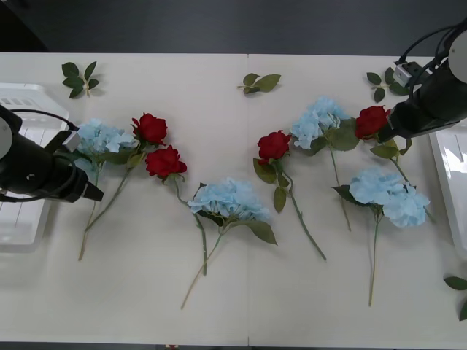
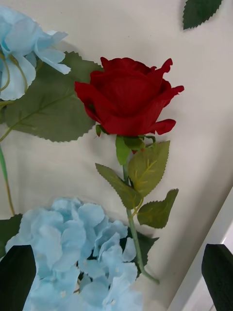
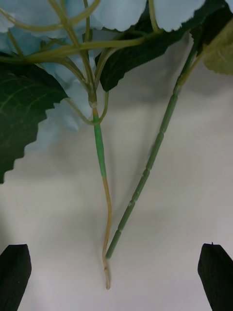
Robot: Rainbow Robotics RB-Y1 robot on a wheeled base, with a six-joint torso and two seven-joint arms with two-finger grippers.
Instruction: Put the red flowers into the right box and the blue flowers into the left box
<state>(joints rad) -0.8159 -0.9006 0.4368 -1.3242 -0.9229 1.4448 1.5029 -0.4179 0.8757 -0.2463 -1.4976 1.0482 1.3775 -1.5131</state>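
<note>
Several red flowers lie on the white table: two at the left (image 1: 149, 127) (image 1: 165, 161), one mid-table (image 1: 273, 145), one at the right (image 1: 371, 120). Blue flowers lie among them (image 1: 102, 136) (image 1: 228, 198) (image 1: 319, 120) (image 1: 388, 194). My right gripper (image 1: 387, 134) hovers open beside the rightmost rose (image 2: 127, 96), whose stem (image 2: 132, 223) runs toward its black fingers (image 2: 17, 277). My left gripper (image 1: 90, 192) stands open over the leftmost blue flower's stem (image 3: 99, 155) and a second green stem (image 3: 150, 165). The left box (image 1: 22, 230) and the right box (image 1: 446, 182) sit at the table's side edges.
Bloomless leaf sprigs lie at the back left (image 1: 79, 78), back middle (image 1: 260, 82), back right (image 1: 381, 82) and front right corner (image 1: 460, 286). The right box's rim (image 2: 208, 277) runs close to the right gripper. Bare tabletop stretches along the front edge.
</note>
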